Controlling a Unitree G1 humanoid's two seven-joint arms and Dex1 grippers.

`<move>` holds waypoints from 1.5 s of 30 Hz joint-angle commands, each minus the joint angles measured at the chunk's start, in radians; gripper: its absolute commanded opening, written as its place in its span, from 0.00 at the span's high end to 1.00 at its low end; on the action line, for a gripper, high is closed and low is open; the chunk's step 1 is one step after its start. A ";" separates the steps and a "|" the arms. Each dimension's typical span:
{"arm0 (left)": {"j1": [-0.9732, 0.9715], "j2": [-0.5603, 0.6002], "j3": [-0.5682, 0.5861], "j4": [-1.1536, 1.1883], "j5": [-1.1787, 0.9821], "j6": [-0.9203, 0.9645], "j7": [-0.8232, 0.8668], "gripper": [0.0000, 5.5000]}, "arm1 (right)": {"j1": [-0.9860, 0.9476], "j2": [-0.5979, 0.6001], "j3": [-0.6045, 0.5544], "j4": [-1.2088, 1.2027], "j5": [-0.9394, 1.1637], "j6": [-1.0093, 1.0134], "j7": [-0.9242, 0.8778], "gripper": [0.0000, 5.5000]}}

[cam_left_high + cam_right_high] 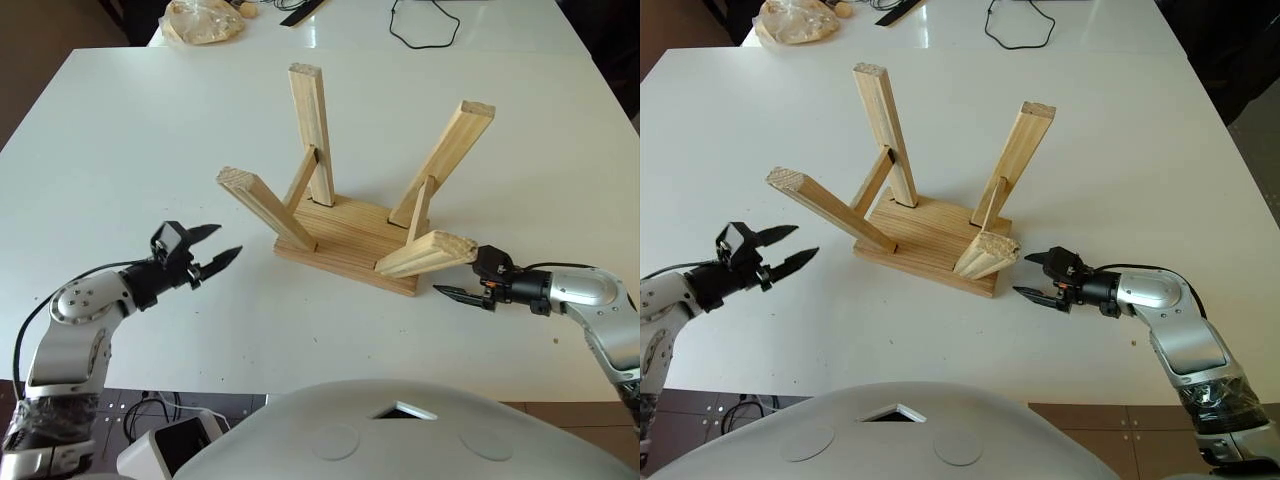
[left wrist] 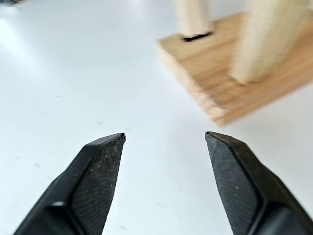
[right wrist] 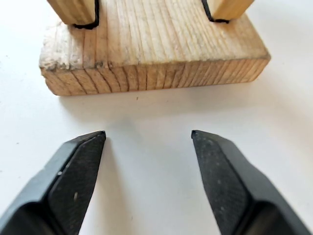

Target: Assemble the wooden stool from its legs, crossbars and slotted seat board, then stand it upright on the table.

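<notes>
Four legs (image 1: 312, 130) splay upward from the seat board (image 1: 350, 240) lying mid-frame on the counter (image 1: 150, 130); jaws of the left arm (image 1: 85, 300), lower left, and the right arm (image 1: 590, 290), lower right, gape open, empty.

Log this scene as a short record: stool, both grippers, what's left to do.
Stool: pale wooden stool, inverted, flat slotted seat board on the white table, four legs pointing up
Left gripper: jaws open, empty, off the stool
Right gripper: jaws open, empty, facing the board's edge
Remaining: stand it upright
</notes>
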 commanded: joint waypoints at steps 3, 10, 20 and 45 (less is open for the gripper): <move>-0.133 -0.049 -0.135 0.214 0.212 -0.205 0.056 0.45 | -0.028 0.012 0.040 -0.003 -0.049 0.034 -0.026 0.41; -0.130 -0.128 -0.269 0.259 0.329 -0.367 0.105 0.45 | -0.054 0.018 0.071 -0.036 -0.060 0.059 -0.028 0.41; 0.104 -0.112 -0.300 -0.008 0.184 -0.328 0.069 0.45 | -0.011 0.032 0.074 -0.159 -0.054 0.096 -0.047 0.41; 0.202 0.039 0.105 -0.563 -0.446 0.205 0.058 0.45 | 0.006 -0.085 -0.269 -0.493 0.276 0.261 0.091 0.41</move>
